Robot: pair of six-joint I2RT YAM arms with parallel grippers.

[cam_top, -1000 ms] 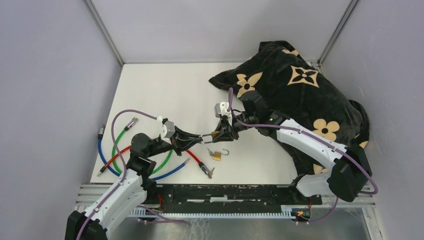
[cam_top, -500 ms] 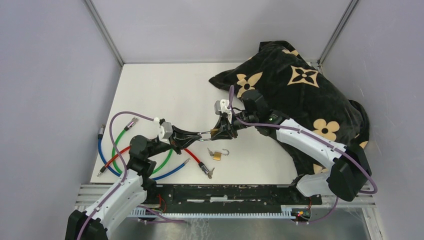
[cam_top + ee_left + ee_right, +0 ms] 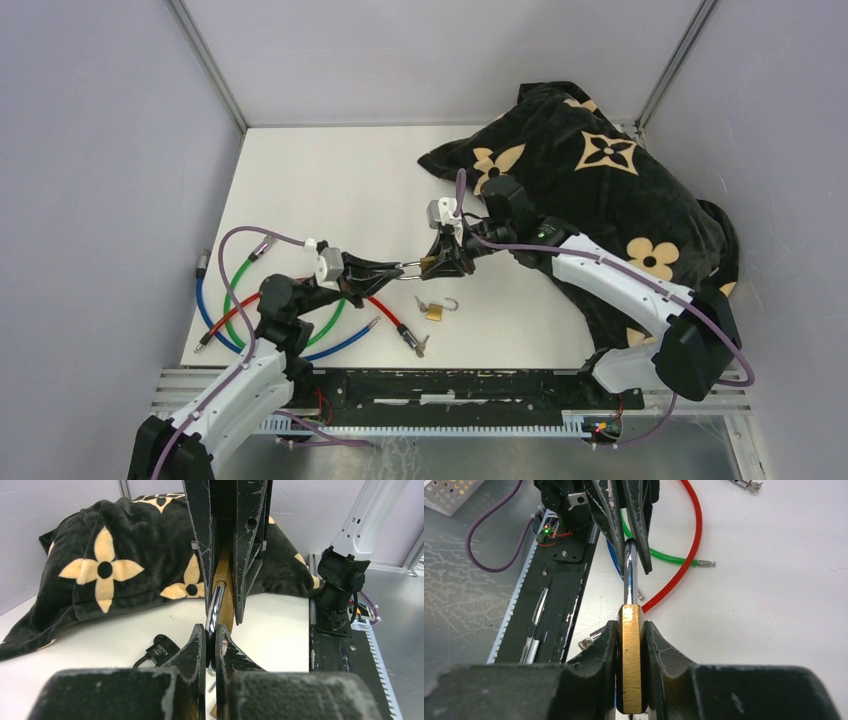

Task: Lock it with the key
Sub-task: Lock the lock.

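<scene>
The right fingers (image 3: 605,647) clamp the brass padlock (image 3: 631,660); the left fingers (image 3: 194,647) pinch its shackle (image 3: 215,605) above the worktop's (image 3: 330,180) middle.

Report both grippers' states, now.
Left gripper: closed, pinching the shackle.
Right gripper: closed on the brass padlock, holding its body.

Robot lab test cell: grey panel walls (image 3: 100,150) w/ alu corner posts (image 3: 207,65), white tabletop (image 3: 330,180), 2 arms bolted to a base rail (image 3: 500,385), loose cable locks (image 3: 385,312).
</scene>
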